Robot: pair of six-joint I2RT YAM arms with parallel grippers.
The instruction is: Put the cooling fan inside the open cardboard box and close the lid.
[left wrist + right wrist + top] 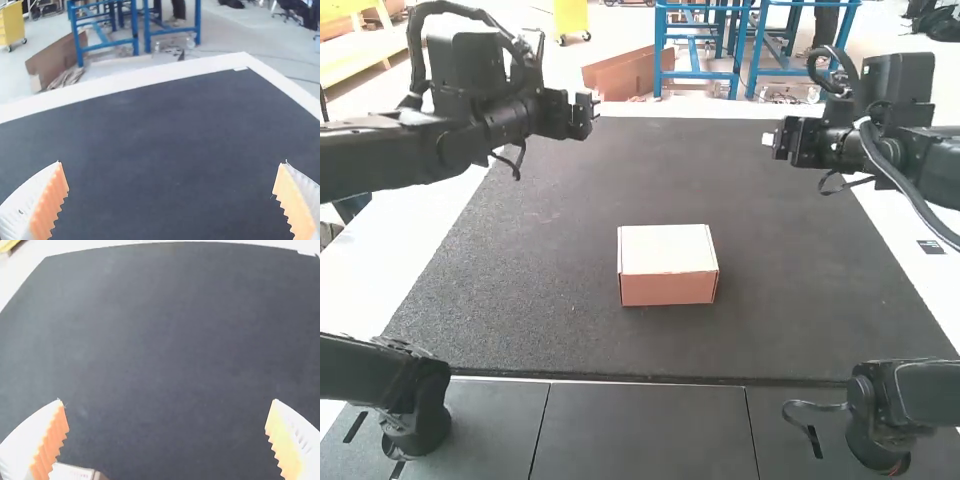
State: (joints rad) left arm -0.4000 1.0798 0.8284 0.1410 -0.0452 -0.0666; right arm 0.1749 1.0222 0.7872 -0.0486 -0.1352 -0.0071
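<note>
The small pale cardboard box (667,263) sits on the black mat (520,280) at the middle of the bench (370,275), lid flat down, the fan presumably inside. The left hand (586,112) hangs at its eleven o'clock, the right hand (776,140) at two o'clock, both spread wide and empty. Finishing well likely means holding both high and clear, pressing the lid only if it lifts.

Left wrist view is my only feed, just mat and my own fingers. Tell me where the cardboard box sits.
Observer: The cardboard box sits at the middle of the mat, in the high view.
Operator: Report its lid.
Observer: The lid lies flat; the box looks closed.
Operator: Now the right gripper.
Observer: The right gripper hangs above the mat's far right side, fingers apart, holding nothing.
</note>
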